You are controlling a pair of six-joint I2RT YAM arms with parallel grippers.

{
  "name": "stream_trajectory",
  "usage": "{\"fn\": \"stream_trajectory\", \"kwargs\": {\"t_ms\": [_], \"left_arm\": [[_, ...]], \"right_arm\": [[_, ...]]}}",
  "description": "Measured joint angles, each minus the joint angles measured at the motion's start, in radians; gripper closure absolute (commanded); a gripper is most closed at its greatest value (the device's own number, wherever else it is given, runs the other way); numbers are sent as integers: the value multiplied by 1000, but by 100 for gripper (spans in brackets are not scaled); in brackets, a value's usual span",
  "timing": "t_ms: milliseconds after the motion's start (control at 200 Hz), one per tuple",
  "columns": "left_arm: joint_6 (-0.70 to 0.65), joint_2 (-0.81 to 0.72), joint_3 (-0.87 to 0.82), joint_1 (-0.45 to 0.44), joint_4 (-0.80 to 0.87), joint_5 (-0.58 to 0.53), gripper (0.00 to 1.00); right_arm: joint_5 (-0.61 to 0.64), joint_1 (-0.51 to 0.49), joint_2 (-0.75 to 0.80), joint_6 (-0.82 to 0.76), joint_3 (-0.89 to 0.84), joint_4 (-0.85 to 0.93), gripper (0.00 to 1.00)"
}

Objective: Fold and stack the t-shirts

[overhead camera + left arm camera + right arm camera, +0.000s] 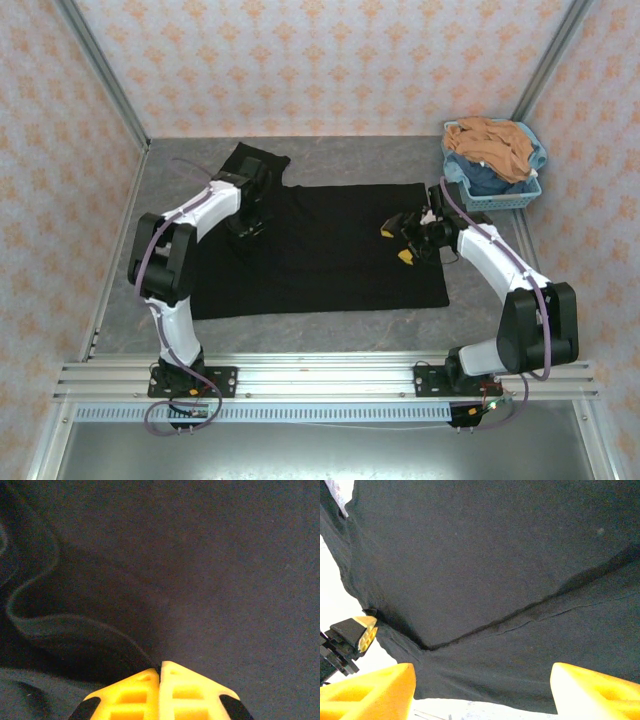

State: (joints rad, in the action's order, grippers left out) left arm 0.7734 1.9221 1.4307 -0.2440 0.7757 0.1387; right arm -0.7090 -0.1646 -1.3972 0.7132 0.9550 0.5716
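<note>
Barely begun: the black t-shirt [330, 250] lies spread flat on the desk [400, 160], nothing stacked, with the left hand [160, 669] closed tight, apparently pinching its cloth, and the right hand [397, 244] wide open, empty, over its right edge

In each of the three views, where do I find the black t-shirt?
Top external: the black t-shirt lies spread flat at the centre, between the two arms.
Left wrist: its wrinkled cloth lies above the shut left pincer.
Right wrist: it spans the top and middle, one seam running diagonally.
Shared landmark: the left pincer, pinching the cloth.
</note>
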Motion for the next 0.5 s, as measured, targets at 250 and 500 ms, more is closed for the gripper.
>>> {"fn": "stream_trajectory", "kwargs": {"t_ms": [250,500], "left_arm": [[-83,95,103,-46,48,-15,96],[-182,90,92,-90,2,-5,52]], "right_arm": [[6,0,0,5,-14,5,29],[7,0,-4,8,-14,5,29]]}}
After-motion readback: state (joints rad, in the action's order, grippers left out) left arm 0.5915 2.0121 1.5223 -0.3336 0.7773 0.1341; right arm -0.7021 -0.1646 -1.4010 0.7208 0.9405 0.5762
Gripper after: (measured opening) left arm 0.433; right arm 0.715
